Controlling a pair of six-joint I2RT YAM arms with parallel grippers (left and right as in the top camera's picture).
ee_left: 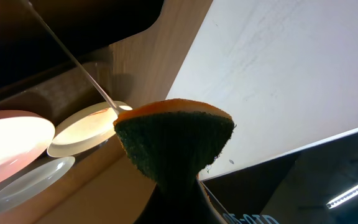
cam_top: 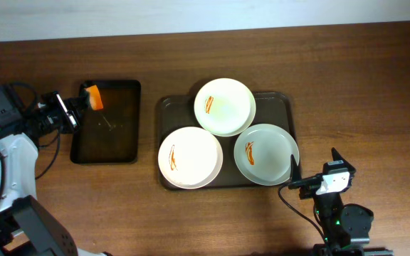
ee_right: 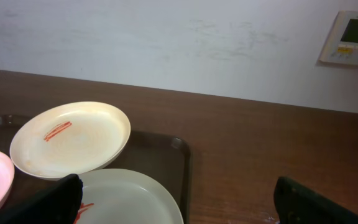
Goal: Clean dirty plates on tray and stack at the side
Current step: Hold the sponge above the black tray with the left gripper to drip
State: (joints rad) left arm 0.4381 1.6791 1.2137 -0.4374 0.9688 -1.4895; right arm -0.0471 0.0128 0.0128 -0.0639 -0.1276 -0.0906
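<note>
Over the small black tray (cam_top: pixel 105 146), the left fingers (ee_left: pixel 173 204) pinch the sponge (cam_top: pixel 94 97). The right fingers (ee_right: pixel 319 206) stand open beside the brown tray (cam_top: pixel 282 101), where three streaked plates (cam_top: pixel 189 157) lie. The sponge should probably meet a streak flat, green side down.

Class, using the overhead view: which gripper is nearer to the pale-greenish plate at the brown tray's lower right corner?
Right. The right gripper is open, just beside that plate. The left gripper, holding an orange sponge, is far across the table at the black tray.
</note>
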